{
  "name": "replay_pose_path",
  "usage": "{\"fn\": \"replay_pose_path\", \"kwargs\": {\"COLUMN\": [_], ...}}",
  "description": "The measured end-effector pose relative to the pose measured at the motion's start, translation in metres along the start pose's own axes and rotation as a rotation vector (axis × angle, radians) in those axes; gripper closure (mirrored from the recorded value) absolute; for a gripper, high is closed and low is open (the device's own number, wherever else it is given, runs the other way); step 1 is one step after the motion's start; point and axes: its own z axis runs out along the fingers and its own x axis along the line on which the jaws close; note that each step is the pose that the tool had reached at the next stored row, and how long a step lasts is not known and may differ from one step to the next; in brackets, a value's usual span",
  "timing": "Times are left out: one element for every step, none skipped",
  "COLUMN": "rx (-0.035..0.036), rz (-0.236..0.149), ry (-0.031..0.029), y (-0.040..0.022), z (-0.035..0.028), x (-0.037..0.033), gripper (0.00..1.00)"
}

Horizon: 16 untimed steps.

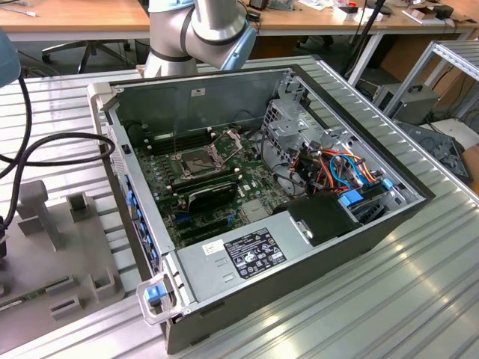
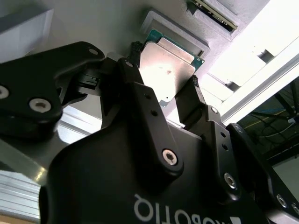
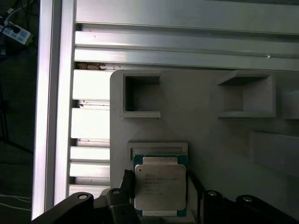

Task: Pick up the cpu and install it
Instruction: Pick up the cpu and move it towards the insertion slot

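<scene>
The cpu [image 3: 160, 189] is a small square chip with a silver-grey metal top on a green board. It sits at a shallow square recess of a grey fixture plate [image 3: 210, 140]. My gripper [image 3: 160, 181] is shut on the cpu, with one black finger against each of two opposite edges. In the second wrist view the cpu [image 2: 170, 65] shows between the same black fingertips [image 2: 134, 58] of the gripper [image 2: 163, 70]. In the exterior view the open computer case [image 1: 359, 247] holds a green motherboard with the cpu socket [image 1: 196, 161], its metal frame hinged up.
The grey fixture plate [image 1: 52, 247] with raised blocks lies at the exterior view's left on the ribbed aluminium table [image 1: 389, 299]. Black cables [image 1: 45, 149] run beside it. The arm [image 1: 202, 30] rises behind the case. Coloured wires and a drive cage crowd the case's right part.
</scene>
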Motion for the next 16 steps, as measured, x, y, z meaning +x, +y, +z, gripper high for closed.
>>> {"fn": "replay_pose_path", "kwargs": {"rx": [-0.0001, 0.0, -0.0001, -0.0001, -0.0002, -0.0001, 0.0, -0.0001, -0.0001, -0.0001, -0.0001, -0.0001, -0.0001, 0.0001, 0.0002, 0.0001], "rz": [0.0, 0.0, 0.0, 0.0, 0.0, 0.0, 0.0, 0.0, 0.0, 0.0, 0.0, 0.0, 0.0, 0.0, 0.0, 0.0], "ry": [-0.0001, 0.0, 0.0, -0.0001, -0.0002, -0.0002, 0.0, -0.0001, -0.0001, -0.0001, -0.0002, -0.0001, 0.0, 0.0002, 0.0003, 0.0001], "y": [0.0, 0.0001, 0.0001, 0.0001, 0.0002, 0.0002, 0.0001, 0.0002, 0.0002, 0.0002, 0.0002, 0.0002, 0.0002, 0.0002, 0.0002, 0.0003], "z": [-0.001, -0.0019, -0.0032, -0.0037, -0.004, -0.0045, -0.0052, -0.0056, -0.0059, -0.006, -0.0061, -0.0063, -0.0066, -0.0072, -0.0078, -0.0095], "x": [0.0, 0.0, 0.0, -0.0001, -0.0001, -0.0001, -0.0001, -0.0001, -0.0001, -0.0001, -0.0001, -0.0001, -0.0001, -0.0001, -0.0001, -0.0002], "gripper": [0.45, 0.45, 0.45, 0.45, 0.45, 0.45, 0.45, 0.45, 0.45, 0.45, 0.45, 0.45, 0.45, 0.45, 0.45, 0.45]}}
